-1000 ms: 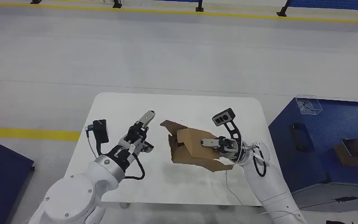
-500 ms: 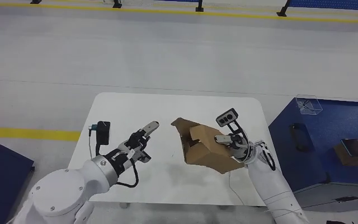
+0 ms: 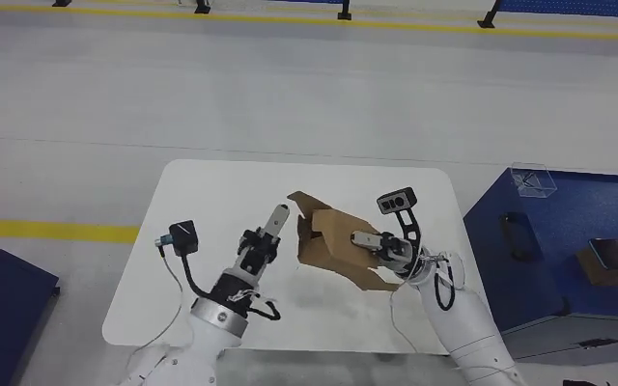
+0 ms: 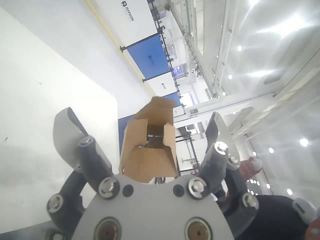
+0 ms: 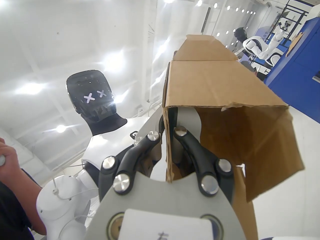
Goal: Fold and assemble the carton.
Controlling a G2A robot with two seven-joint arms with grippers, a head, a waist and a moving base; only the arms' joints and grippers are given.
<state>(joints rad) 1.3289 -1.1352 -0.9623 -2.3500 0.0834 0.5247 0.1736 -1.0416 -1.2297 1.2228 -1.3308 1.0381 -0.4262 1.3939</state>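
Note:
The brown carton (image 3: 333, 247) is held tilted above the white table (image 3: 193, 251), its end flaps loose and its end toward the left arm open. My right gripper (image 3: 370, 240) is shut on one side wall of the carton (image 5: 220, 83), with one finger (image 5: 186, 116) inside the wall and the other outside; the right gripper (image 5: 168, 118) grips near the open end. My left gripper (image 3: 278, 214) stands open just left of the carton's flapped end, not touching it. From the left wrist, the carton (image 4: 150, 148) appears beyond the spread left gripper (image 4: 138, 117).
A blue cabinet (image 3: 541, 241) stands off the table's right side. The table's right edge (image 3: 452, 222) runs close behind the right arm. Bare tabletop lies left of and in front of the left arm.
My left gripper has moved right, closer to the carton's flapped end, still open. The right gripper swung the carton right, then back left, keeping hold of it.

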